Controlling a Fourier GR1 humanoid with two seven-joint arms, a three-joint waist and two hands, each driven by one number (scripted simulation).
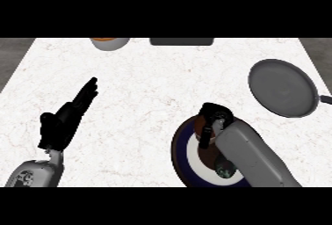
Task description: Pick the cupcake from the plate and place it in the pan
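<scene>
A dark blue plate (182, 151) with a white ring lies at the counter's lower middle. My right hand (213, 119) hangs over the plate's far part, fingers curled down round the cupcake (196, 122). Only a small brown-orange patch of the cupcake shows beside the fingers; my hand and forearm hide the rest. The grey round pan (283, 88) lies on the counter to the upper right of the plate, apart from it, with its handle pointing right. My left hand (62, 123) rests open at the left, fingers straight and pointing up and to the right, holding nothing.
A white bowl (109, 42) with orange contents stands at the counter's far edge, left of centre. A dark flat object (182, 41) lies at the far edge beside it. Bare marble counter (162, 88) lies between the plate and the pan.
</scene>
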